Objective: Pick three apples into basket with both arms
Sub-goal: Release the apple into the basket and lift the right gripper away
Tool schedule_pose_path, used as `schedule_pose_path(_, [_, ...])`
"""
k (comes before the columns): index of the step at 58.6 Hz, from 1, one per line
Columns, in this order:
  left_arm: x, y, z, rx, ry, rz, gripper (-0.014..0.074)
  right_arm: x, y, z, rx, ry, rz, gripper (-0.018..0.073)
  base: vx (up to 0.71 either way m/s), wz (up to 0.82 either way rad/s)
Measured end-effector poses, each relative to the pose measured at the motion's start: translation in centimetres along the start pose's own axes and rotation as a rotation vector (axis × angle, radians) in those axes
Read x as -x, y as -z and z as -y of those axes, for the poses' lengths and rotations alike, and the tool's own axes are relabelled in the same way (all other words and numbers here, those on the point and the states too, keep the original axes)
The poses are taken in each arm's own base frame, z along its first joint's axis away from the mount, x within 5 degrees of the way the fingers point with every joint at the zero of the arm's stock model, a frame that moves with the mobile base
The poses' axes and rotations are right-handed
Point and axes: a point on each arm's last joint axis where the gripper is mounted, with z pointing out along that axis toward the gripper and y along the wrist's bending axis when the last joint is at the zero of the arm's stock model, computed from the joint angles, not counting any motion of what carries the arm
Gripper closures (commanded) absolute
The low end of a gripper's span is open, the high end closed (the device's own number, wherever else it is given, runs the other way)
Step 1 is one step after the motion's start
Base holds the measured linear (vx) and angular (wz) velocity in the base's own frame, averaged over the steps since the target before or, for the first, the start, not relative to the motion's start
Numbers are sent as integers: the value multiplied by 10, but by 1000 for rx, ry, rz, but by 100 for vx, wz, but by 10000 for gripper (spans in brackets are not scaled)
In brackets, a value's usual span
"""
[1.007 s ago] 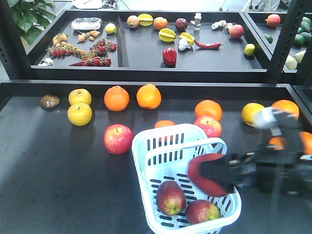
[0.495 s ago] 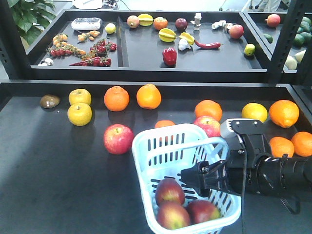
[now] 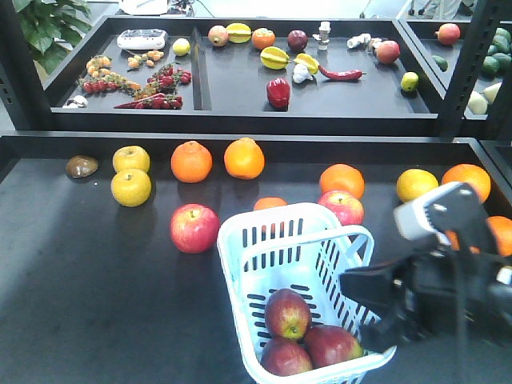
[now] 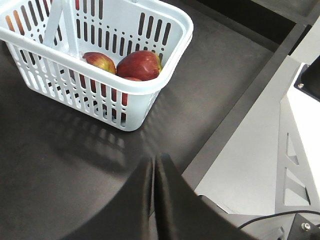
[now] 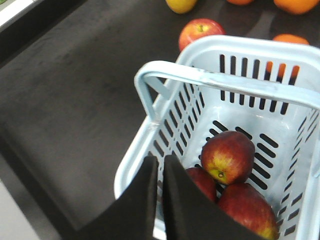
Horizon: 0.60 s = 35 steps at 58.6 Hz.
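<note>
**tom_k:** Front-facing view first: any brand or writing anywhere? I can't read a single label, not on the basket (image 3: 300,240) and not on the arm.

**rigwatcher:** Same, no legible text in any of the three views. Counts then. Three dark red apples (image 3: 289,314) sit in the basket at lower centre, bunched against its near end, all touching. On the desk (image 3: 96,288) around it: two more red apples, one left of the basket (image 3: 194,228) and one just behind its far right corner (image 3: 342,207). Two yellow fruits (image 3: 131,187) at upper left, plus a brown one beside them. Oranges (image 3: 192,161): I count seven, a couple half hidden.

**tom_k:** Pincers?

**rigwatcher:** Right pincer (image 5: 161,172) has its fingers pressed together, holding nothing, over the basket's near rim at lower centre of the right wrist view. Left pincer (image 4: 154,172) is pressed together too, empty, over bare desk, apart from the basket.
</note>
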Motion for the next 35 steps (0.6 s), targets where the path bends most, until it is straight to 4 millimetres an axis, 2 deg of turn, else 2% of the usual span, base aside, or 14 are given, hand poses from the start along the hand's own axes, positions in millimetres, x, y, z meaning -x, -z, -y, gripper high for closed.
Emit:
schedule_pose_path(9, [0, 0, 0, 0, 0, 0, 602, -6, 30, -12, -10, 63, 37, 565, 0, 0])
schedule_pose_path(15, [0, 0, 0, 0, 0, 0, 602, -28, 44, -14, -70, 82, 55, 564, 0, 0])
schedule_pose_path(26, [0, 0, 0, 0, 0, 0, 602, -84, 45, -7, -175, 0, 84, 564, 0, 0])
schedule_pose_path(30, [0, 0, 0, 0, 0, 0, 602, -95, 45, -6, -189, -30, 109, 564, 0, 0])
schedule_pose_path(35, [0, 0, 0, 0, 0, 0, 602, -98, 48, -6, -206, -33, 162, 564, 0, 0])
